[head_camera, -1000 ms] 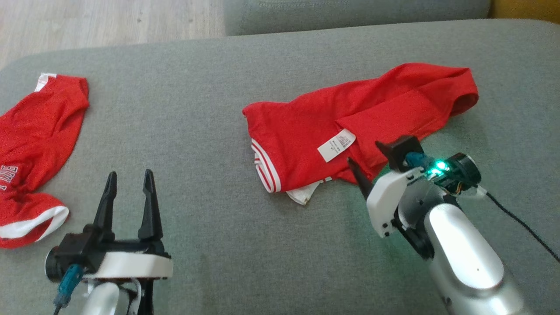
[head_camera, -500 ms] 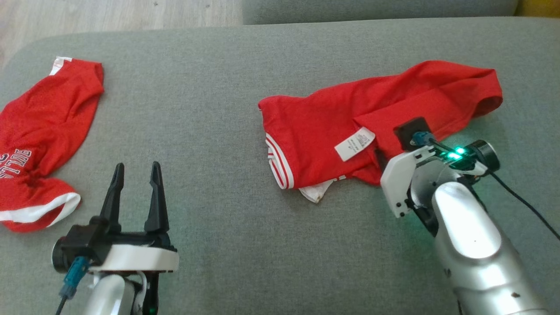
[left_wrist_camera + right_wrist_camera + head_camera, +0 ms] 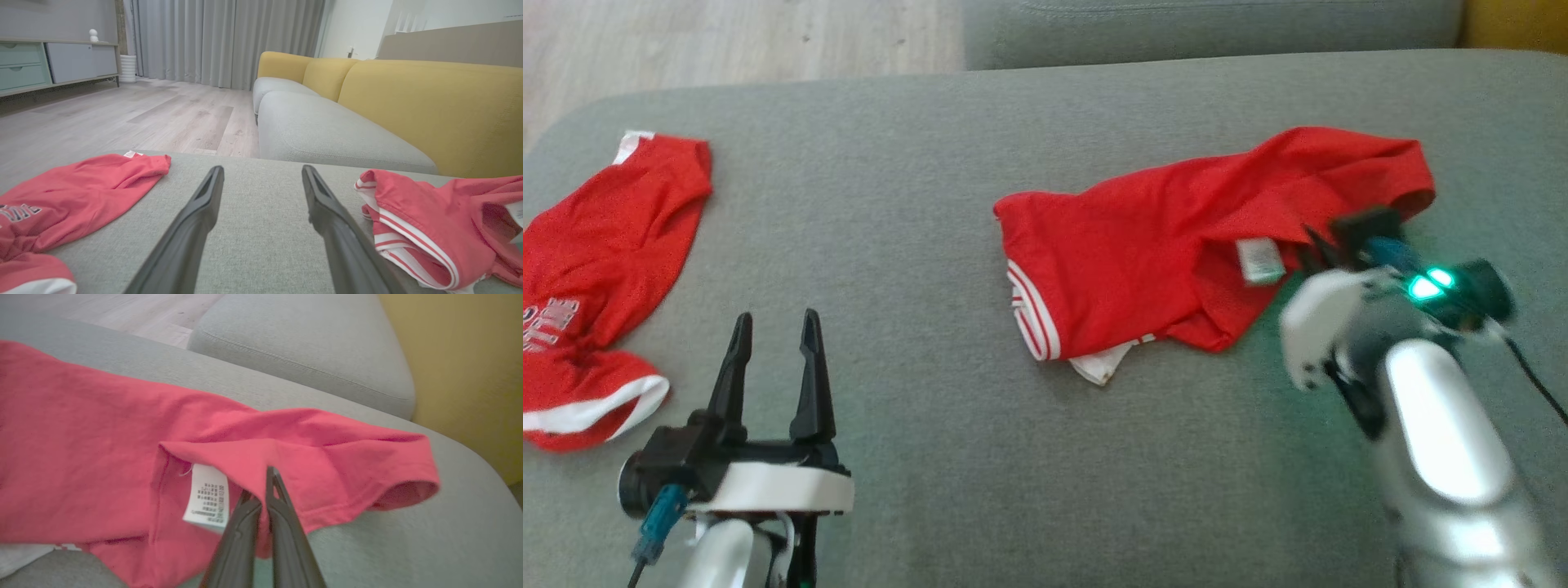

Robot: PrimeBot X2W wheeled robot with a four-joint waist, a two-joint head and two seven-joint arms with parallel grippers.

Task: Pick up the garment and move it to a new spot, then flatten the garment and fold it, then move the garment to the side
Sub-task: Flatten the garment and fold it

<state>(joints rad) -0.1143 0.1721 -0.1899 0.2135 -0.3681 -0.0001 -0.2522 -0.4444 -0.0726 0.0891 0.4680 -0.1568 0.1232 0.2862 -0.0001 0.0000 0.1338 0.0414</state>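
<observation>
Garment [image 3: 1127, 245] | pinched at near edge by right hand [image 3: 259, 486] | left hand [image 3: 775, 320] spread, well apart

Matt red cloth garment [image 3: 1127, 245], coarse grey woven cushion [image 3: 890, 204], glossy silver forearm [image 3: 1445, 441]

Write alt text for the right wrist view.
The right end effector is pinched shut on a fold of a red T-shirt, just beside its white care label. The shirt lies crumpled on a grey cushion, with a yellow backrest at the right edge.
</observation>
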